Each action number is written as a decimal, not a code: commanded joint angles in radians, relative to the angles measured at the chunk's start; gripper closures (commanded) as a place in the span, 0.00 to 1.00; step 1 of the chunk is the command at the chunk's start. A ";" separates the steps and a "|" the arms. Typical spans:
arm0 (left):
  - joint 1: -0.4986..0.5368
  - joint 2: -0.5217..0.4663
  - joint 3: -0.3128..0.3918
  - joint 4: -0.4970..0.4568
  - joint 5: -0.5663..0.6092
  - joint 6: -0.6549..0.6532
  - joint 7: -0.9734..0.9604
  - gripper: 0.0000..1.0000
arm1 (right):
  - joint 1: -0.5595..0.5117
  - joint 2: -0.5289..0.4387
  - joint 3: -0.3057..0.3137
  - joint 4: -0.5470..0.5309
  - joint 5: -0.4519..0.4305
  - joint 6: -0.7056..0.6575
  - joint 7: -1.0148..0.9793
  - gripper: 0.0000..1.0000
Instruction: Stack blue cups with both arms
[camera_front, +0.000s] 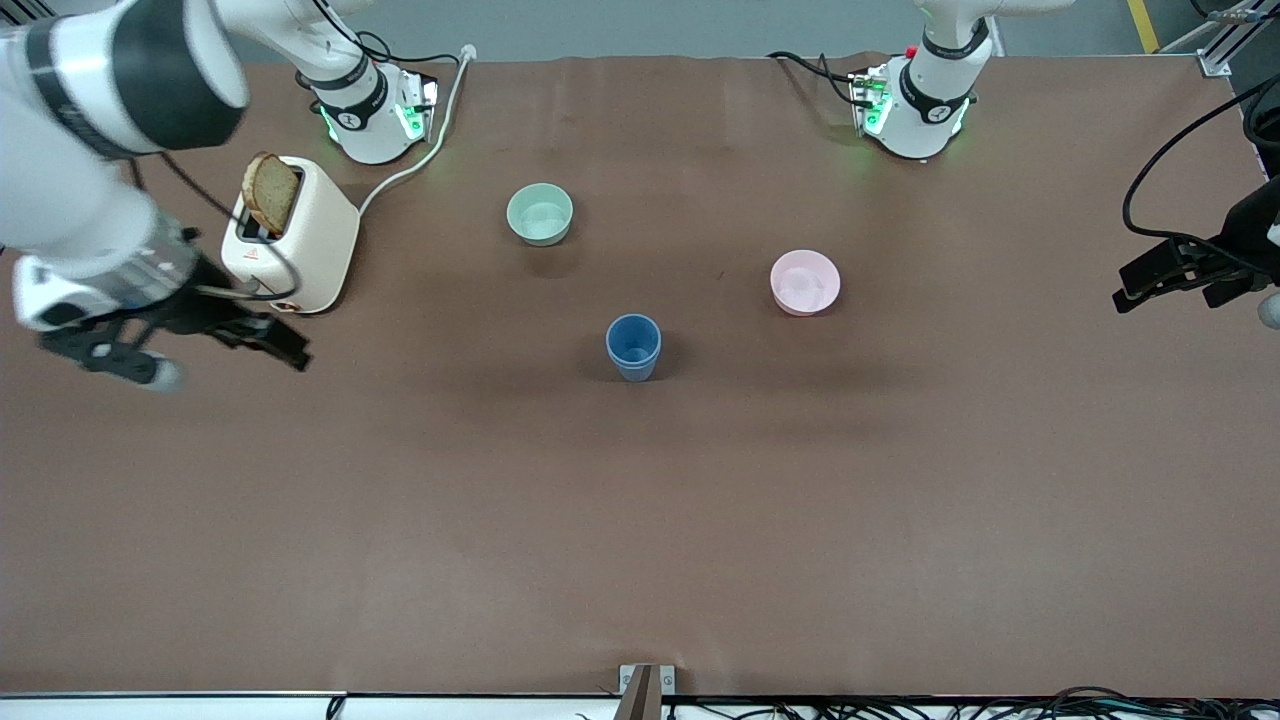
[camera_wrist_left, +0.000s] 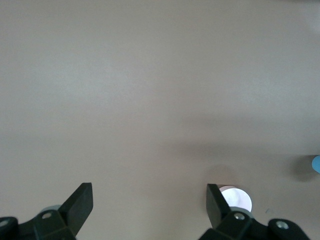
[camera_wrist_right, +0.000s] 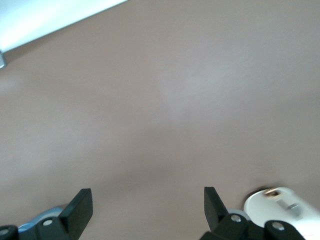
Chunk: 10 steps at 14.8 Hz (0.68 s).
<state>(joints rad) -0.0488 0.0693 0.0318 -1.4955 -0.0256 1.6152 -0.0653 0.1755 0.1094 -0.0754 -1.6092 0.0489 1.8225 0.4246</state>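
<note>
Both of my grippers hang released and empty: right gripper (camera_front: 215, 345) over the table (camera_front: 640, 520) beside the toaster (camera_front: 295, 235), left gripper (camera_front: 1185, 275) at the table's other end. Blue cups (camera_front: 633, 346) stand nested, nearer the front camera than the toaster.

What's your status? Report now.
Left gripper open, right gripper open, both empty, at table ends. Blue cups stacked mid-table. Nothing blocking.

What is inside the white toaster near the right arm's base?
A slice of brown bread stands in the slot of the toaster, its upper part sticking out above the top. The lower part of the slice is hidden within the toaster body.
</note>
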 joint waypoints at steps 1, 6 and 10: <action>0.004 -0.025 -0.006 -0.023 0.001 0.005 0.009 0.00 | -0.109 -0.046 0.025 -0.023 -0.014 0.000 -0.125 0.00; 0.007 -0.026 -0.006 -0.015 -0.004 0.005 0.010 0.00 | -0.188 -0.146 0.025 -0.021 -0.014 -0.155 -0.292 0.00; -0.045 -0.026 0.013 -0.006 0.045 0.005 0.009 0.00 | -0.185 -0.232 0.029 -0.029 -0.017 -0.297 -0.346 0.00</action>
<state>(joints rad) -0.0614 0.0659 0.0324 -1.4947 -0.0184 1.6152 -0.0628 0.0074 -0.0662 -0.0707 -1.6064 0.0484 1.5599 0.0958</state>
